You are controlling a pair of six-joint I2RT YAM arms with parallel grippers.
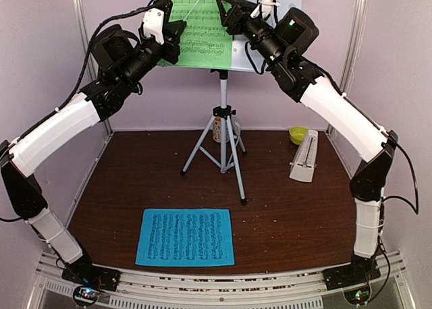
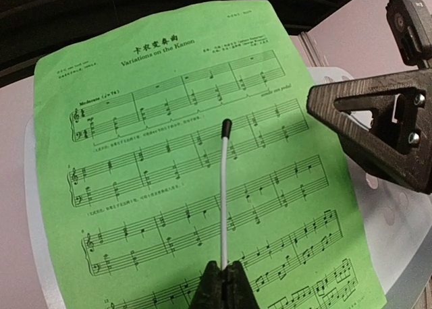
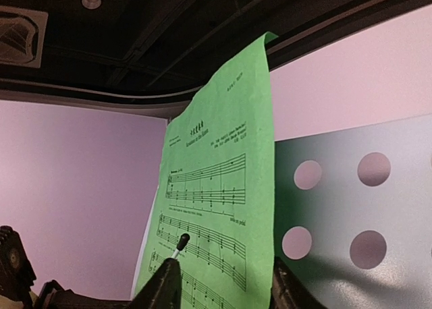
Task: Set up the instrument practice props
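Note:
The green music sheet (image 1: 196, 22) (image 2: 189, 160) (image 3: 223, 208) lies against the white perforated desk (image 1: 244, 54) (image 3: 337, 208) of the music stand, on its silver tripod (image 1: 223, 147). My left gripper (image 1: 179, 28) (image 2: 223, 272) is shut on the stand's thin white retaining wire (image 2: 223, 201), whose black tip rests over the sheet. My right gripper (image 1: 227, 7) (image 3: 223, 292) is open, with its jaws either side of the sheet's right edge. The blue music sheet (image 1: 185, 237) lies flat near the table's front. The white metronome (image 1: 305, 157) stands at the right.
A lime-green bowl (image 1: 298, 134) sits behind the metronome. A patterned mug (image 1: 217, 129) is partly hidden behind the tripod legs. The brown table (image 1: 135, 181) is enclosed by pale walls at the back and sides.

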